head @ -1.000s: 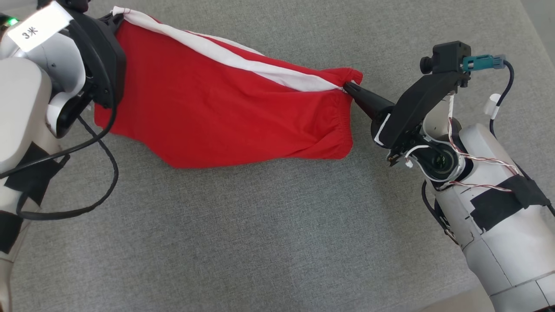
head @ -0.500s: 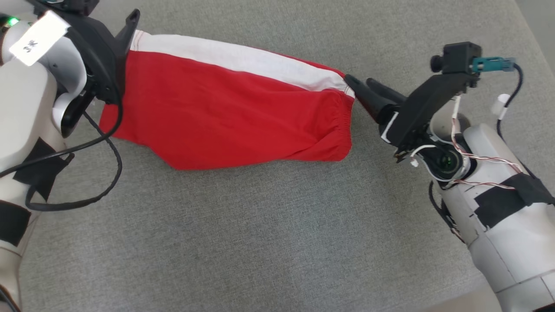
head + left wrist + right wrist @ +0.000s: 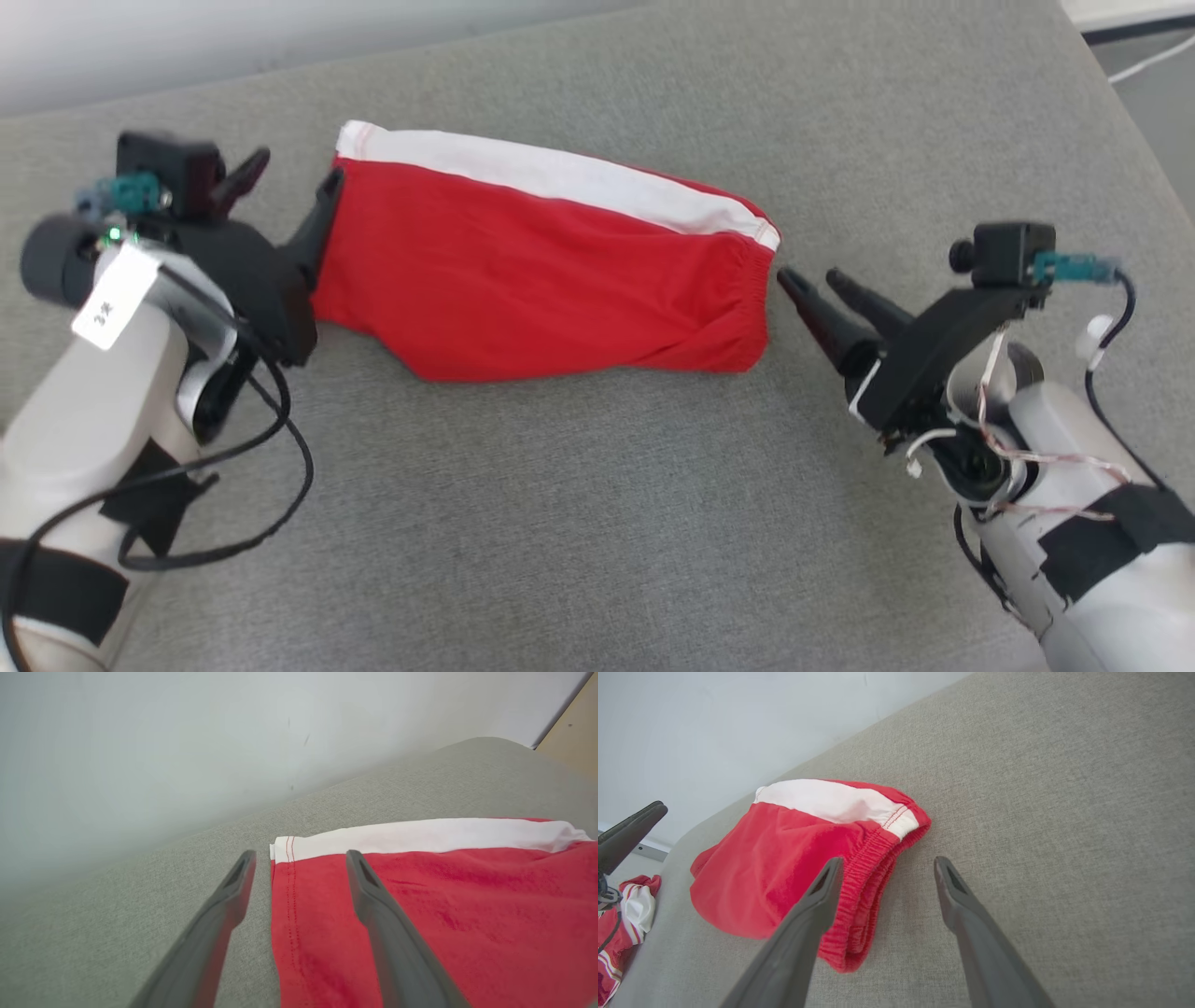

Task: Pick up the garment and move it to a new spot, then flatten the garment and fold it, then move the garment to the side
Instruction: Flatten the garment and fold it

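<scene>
The garment (image 3: 541, 271), red shorts with a white side stripe, lies folded in half on the grey padded surface (image 3: 579, 523). My left gripper (image 3: 289, 182) is open at its left hem end and holds nothing. In the left wrist view the gripper (image 3: 300, 855) straddles the hem corner of the garment (image 3: 420, 905), one finger over the red cloth. My right gripper (image 3: 808, 277) is open just off the elastic waistband end, not touching it. The right wrist view shows this gripper (image 3: 888, 860) beside the waistband of the garment (image 3: 784, 858).
A pale wall (image 3: 187, 37) runs along the back. The surface ends at the right edge (image 3: 1134, 149), with floor and a white cable beyond. Another red-and-white cloth (image 3: 626, 924) lies past the surface's left end. A black cable (image 3: 233, 523) loops from my left arm.
Both grippers have let go of the garment's far corners, opened and drawn back from its ends. The garment has settled flat. The head camera has shifted, bringing the wall into view.
</scene>
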